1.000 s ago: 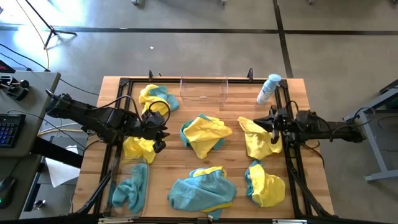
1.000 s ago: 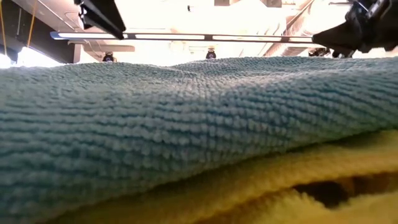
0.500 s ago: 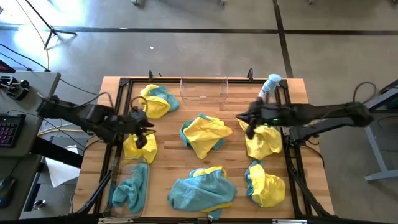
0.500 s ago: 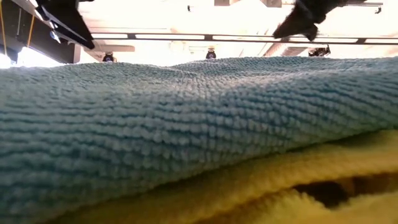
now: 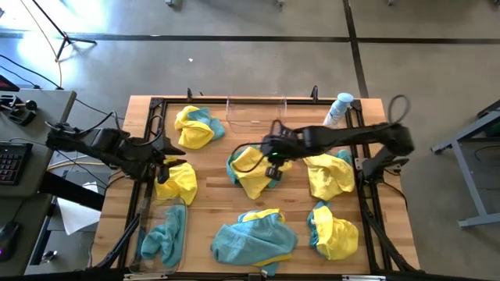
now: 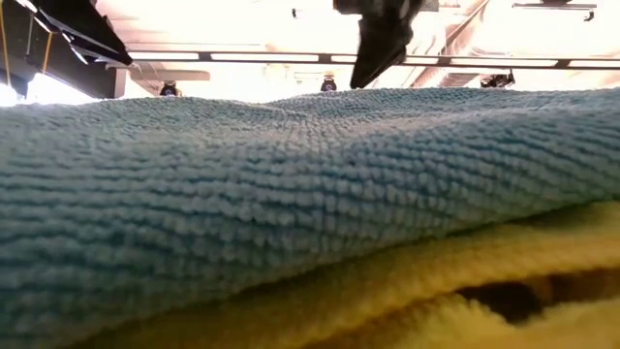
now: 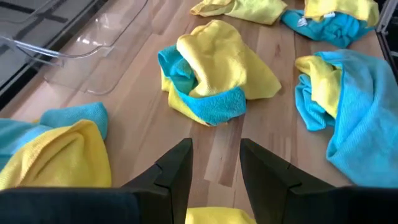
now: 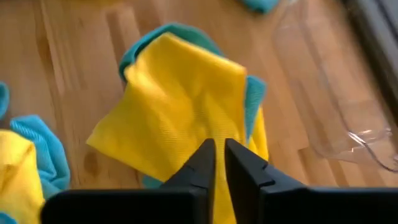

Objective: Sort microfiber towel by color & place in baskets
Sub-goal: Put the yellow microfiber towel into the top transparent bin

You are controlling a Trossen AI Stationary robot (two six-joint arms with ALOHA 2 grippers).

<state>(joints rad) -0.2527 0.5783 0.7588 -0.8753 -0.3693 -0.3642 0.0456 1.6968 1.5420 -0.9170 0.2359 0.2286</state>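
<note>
A: Identify the support surface.

B: A wooden-slat counter (image 5: 211,199) with a black frame along its edges.

A: List the items resting directly on it.

B: One clear basket (image 5: 256,111) at the far edge, and a second clear basket (image 5: 148,238) at the near left corner. A spray bottle (image 5: 337,111) stands at the far right. Mixed yellow-and-teal microfiber towel piles lie at the far left (image 5: 196,127), centre (image 5: 255,169), right (image 5: 328,173), near centre (image 5: 255,237) and near right (image 5: 333,232). A yellow towel (image 5: 180,181) lies at the left.
</note>
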